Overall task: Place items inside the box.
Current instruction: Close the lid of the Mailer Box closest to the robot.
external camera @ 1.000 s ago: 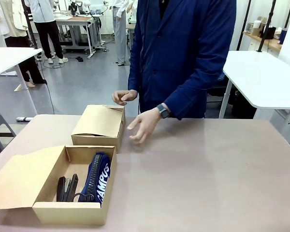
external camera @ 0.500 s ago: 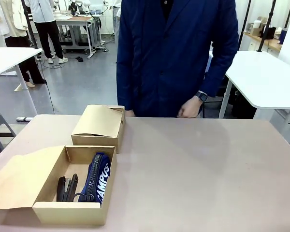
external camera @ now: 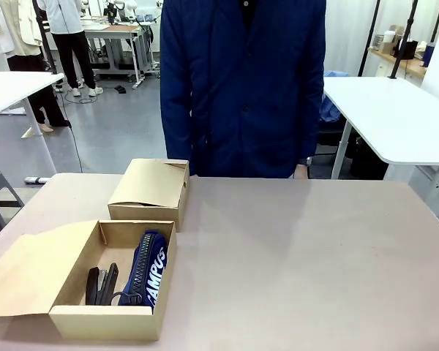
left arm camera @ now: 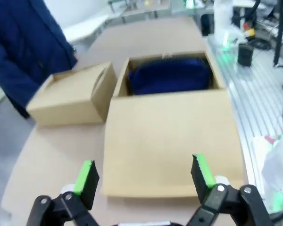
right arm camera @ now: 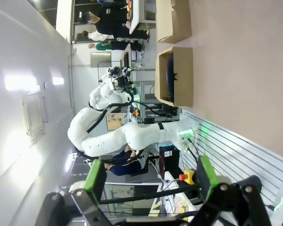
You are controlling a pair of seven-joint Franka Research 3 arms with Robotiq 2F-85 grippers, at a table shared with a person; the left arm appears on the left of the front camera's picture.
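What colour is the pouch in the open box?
Navy blue, with white "CAMPUS" lettering; the pencil pouch shows best in the front view.

Tan table, open box near closed squatter box.

Front view: even, bright overhead lighting, sharp focus throughout. The table carries a soft sheen and a faint shadow near its far edge, below the person. The box interior is shaded along its walls. Left wrist view: soft overall, motion-blurred, with wide-angle bending at the picture edges. Right wrist view: strong glare from ceiling lights at the left; edges curve markedly.
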